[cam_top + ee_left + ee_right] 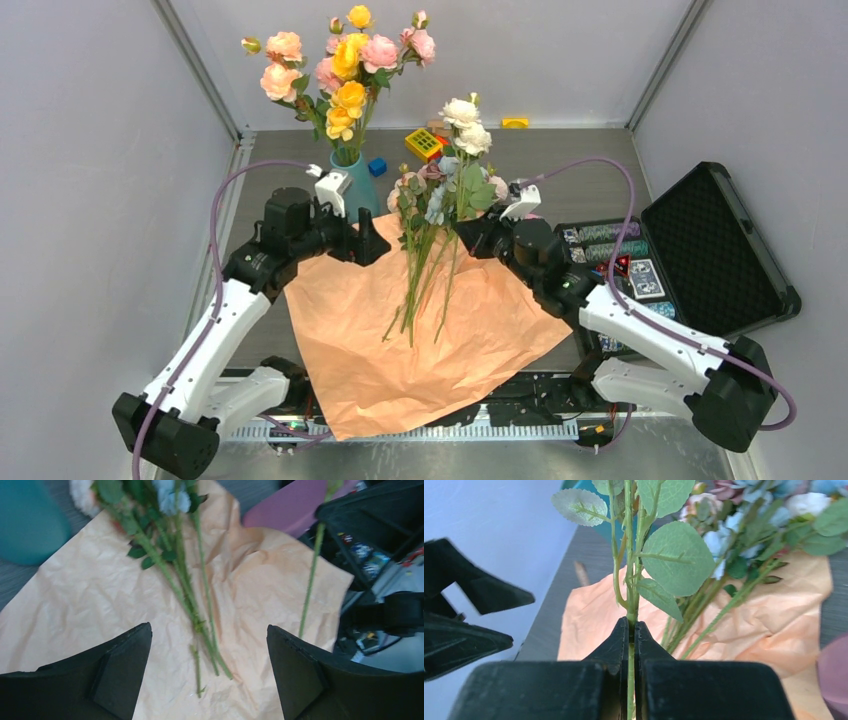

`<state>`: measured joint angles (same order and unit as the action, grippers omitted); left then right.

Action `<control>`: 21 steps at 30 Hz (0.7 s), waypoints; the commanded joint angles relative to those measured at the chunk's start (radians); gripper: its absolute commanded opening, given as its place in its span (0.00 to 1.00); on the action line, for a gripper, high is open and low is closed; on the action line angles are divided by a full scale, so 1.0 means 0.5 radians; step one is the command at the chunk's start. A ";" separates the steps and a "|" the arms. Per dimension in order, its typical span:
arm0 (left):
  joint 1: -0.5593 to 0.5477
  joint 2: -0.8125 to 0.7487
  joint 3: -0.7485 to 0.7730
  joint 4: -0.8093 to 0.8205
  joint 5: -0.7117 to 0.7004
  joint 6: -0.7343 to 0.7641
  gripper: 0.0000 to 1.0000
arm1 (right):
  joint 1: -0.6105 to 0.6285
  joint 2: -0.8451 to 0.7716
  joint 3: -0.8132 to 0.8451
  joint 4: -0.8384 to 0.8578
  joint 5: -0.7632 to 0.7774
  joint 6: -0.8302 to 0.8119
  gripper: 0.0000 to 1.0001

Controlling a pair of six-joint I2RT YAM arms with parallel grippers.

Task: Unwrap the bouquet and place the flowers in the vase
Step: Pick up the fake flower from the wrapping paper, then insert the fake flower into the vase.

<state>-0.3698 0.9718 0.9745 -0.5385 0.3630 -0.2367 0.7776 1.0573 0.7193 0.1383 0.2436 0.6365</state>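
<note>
Flowers (pixel 425 230) from the unwrapped bouquet lie fanned across the flattened kraft paper (pixel 400 350), while the right gripper (pixel 630 630), clamped tight on one leafy stem (pixel 629 570), holds its white blooms (pixel 466 125) upright above the heap. The left gripper (pixel 208 630) hangs wide open and empty over the paper, beside the teal vase (pixel 353 190), which already carries tall roses (pixel 340 70). The stem's dangling tail should be swung clear of the roses, then lowered straight into the vase mouth before release.
</note>
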 commanded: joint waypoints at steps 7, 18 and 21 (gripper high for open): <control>-0.095 -0.167 -0.167 1.350 0.453 -1.226 0.89 | 0.016 -0.035 0.204 0.153 -0.857 -0.067 0.00; -0.165 -0.094 -0.225 1.394 0.498 -1.426 0.89 | 0.082 0.084 0.300 0.378 -1.252 0.084 0.00; -0.198 -0.078 -0.241 1.414 0.500 -1.432 0.85 | 0.093 0.114 0.316 0.400 -1.277 0.098 0.00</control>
<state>-0.4484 0.9283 0.8600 0.0898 0.5865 -0.9161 0.8127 1.1030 0.8219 0.2398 -0.3286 0.6609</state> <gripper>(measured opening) 0.888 0.042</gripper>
